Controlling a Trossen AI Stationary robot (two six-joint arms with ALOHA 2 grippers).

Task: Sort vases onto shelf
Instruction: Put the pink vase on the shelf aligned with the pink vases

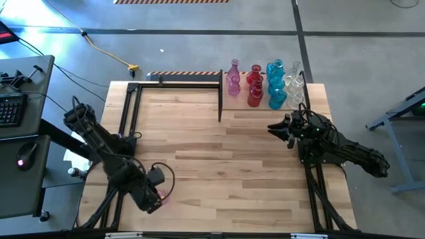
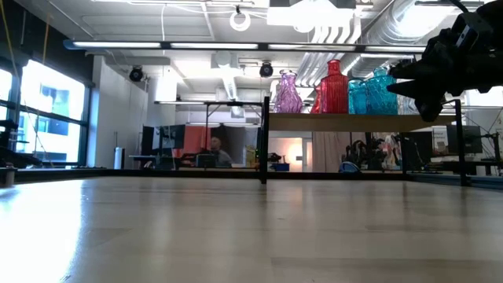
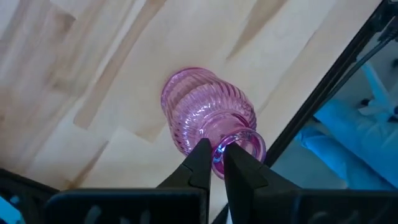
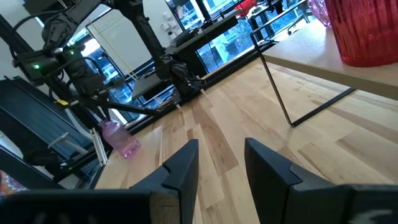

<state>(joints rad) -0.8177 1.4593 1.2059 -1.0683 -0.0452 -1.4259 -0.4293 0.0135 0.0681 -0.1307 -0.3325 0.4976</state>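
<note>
Pink ribbed glass fills my left wrist view: a small round vase (image 3: 205, 115) held above the tabletop (image 1: 226, 159) at the near left corner, close to the black frame bar at that edge. My left gripper (image 3: 214, 163) has its fingers pressed in on the rim of the vase's mouth, one finger looking to be inside the lip and one outside, so I read this as a pinch on the neck. From above, the same gripper (image 1: 154, 192) sits low over the faint pink spot by the table's front edge.

I judge the step in hand to be the pick: grip made, vase already lifted. Next I would raise it higher, keeping it upright, then carry it across the whole table toward the far right.

Farther off, my right gripper (image 1: 287, 131) hovers with its fingers spread and nothing between them, just in front of the shelf (image 1: 319, 93). On that shelf the sorted vases (image 1: 265, 85) stand in colour rows: pink, red, turquoise, clear. The pink row is the leftmost, so the placement calls for care not to knock the neighbours.
</note>
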